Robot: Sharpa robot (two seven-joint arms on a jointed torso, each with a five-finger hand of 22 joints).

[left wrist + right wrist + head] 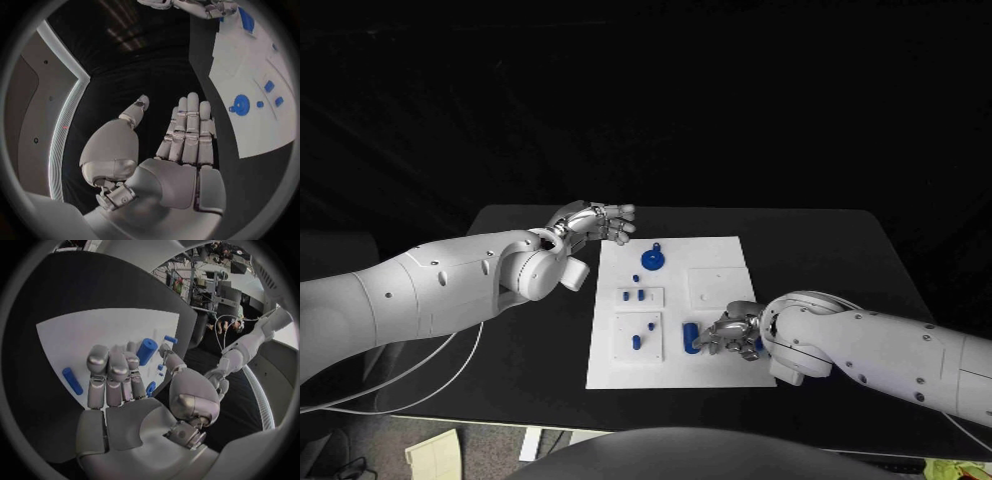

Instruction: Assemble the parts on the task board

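Meanwhile, at the near edge of the task board, the right hand curls its fingers down toward a blue cylinder that shows just past the fingertips; it is not pinched, but whether it is touched cannot be told, since the fingers would hide any contact. A longer blue bar lies flat on the white plate beside the outermost finger, apart from it, and smaller blue pegs stand in a raised block well beyond the fingertips, toward the board's middle. The left hand hangs off the far corner with fingers straight, released and grasping nothing, a round blue knob lying on the board a little beyond its fingertips. The likely trouble sits with the right hand: if the cylinder is caught only at its end, it could tip or roll free as the fingers close, and the knuckles crowding the near edge could nudge the bar or shift the unheld board, spoiling alignment for any insertion.
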